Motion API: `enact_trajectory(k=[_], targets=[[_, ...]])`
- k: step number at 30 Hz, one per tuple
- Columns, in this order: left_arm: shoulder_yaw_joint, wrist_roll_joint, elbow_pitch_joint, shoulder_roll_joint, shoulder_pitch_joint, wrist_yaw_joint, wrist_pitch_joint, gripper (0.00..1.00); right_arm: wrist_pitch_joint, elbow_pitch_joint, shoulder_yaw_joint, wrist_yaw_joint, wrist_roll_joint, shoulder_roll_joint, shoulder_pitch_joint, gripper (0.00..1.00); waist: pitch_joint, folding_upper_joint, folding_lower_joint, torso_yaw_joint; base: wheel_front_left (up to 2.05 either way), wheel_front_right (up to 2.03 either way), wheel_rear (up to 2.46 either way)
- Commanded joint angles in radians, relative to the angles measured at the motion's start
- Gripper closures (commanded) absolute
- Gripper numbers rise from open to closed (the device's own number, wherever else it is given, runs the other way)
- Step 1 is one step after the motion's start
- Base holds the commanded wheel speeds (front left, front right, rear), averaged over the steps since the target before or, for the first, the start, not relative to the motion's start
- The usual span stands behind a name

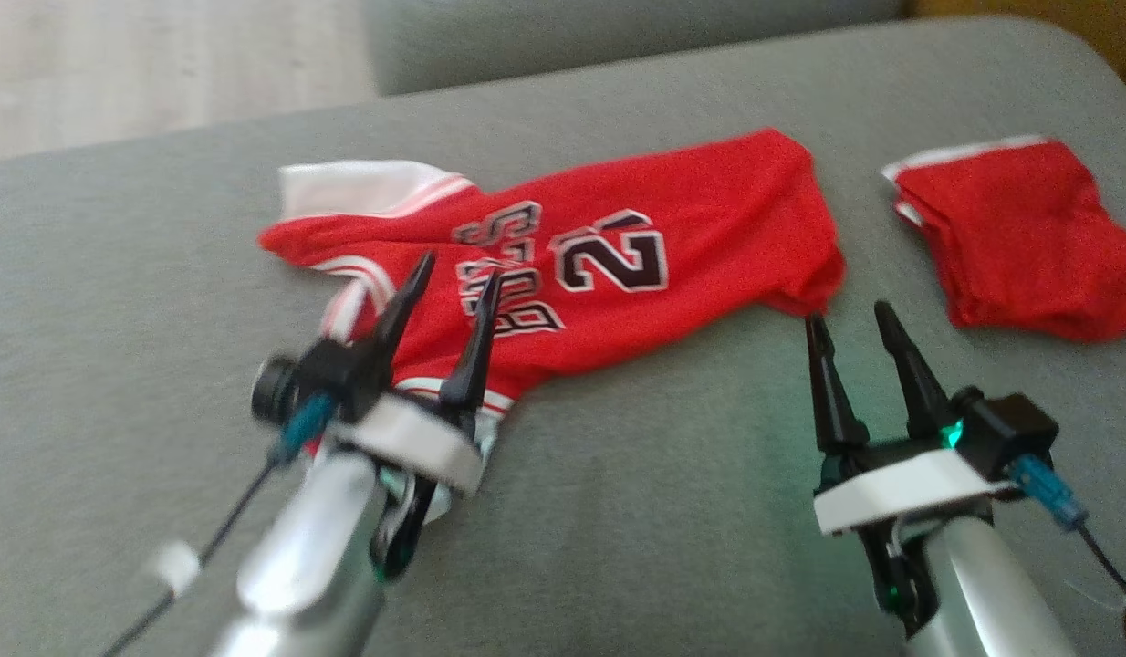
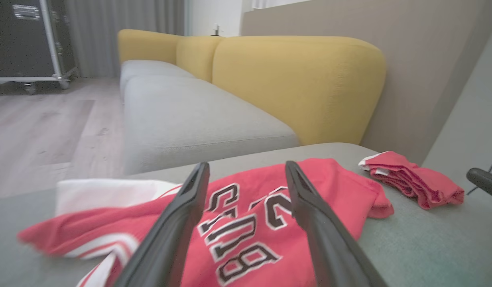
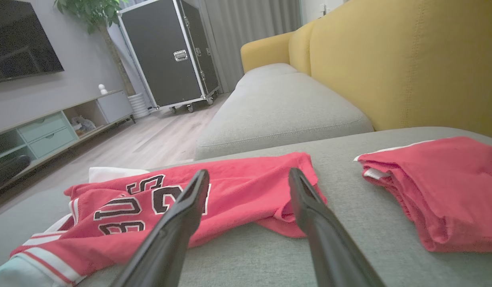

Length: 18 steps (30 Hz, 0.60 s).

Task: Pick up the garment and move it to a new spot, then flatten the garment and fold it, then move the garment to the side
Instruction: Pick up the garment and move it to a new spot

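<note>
Beneath the left gripper [image 1: 460, 269] lies the garment [image 1: 691, 210], a red jersey of thin, slightly glossy knit, crumpled and spread sideways on the grey woven cushion [image 1: 618, 529]. Its black, white-edged letters and numerals sit just beyond that gripper's two long, dark, tapering fingers [image 2: 174, 223], which stand apart and grip nothing. Striped white-and-red trim and a white panel lie toward the gripper's left side. The right gripper [image 1: 849, 315] hovers just short of the jersey's rumpled hem corner, its fingers likewise spread and empty over bare cushion. To that gripper's right, apart from the jersey, rests a folded red cloth [image 1: 1019, 237] with a white edge, a soft squarish bundle of layered folds. Beyond both grippers rises a rounded, mustard-yellow sofa back [image 3: 389, 67].
</note>
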Motion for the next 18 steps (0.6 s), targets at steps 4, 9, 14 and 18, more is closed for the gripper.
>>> enact_trajectory(k=[4,9,14,18], targets=[[0.104,0.028,-0.112,0.019,0.116,0.011,-0.009,0.0,-0.006,-0.009,0.0,-0.001,-0.015,0.0,0.024,0.0,-0.103,0.0,0.0001,0.127,0.0,0.0,0.0],[0.161,0.041,-0.164,0.004,0.226,0.01,-0.009,0.0,-0.006,0.001,-0.012,-0.001,-0.009,0.0,0.047,0.0,-0.116,0.0,0.0001,0.156,0.0,0.0,0.0],[0.198,0.062,-0.179,-0.018,0.279,-0.002,-0.009,0.0,-0.006,0.007,-0.006,-0.001,-0.005,0.0,0.048,0.0,-0.117,0.0,0.0001,0.166,0.0,0.0,0.0],[0.211,0.081,-0.174,-0.031,0.276,-0.015,-0.009,0.0,-0.006,0.011,-0.009,-0.001,-0.011,0.0,0.038,0.0,-0.11,0.0,0.0001,0.16,0.0,0.0,0.0]])
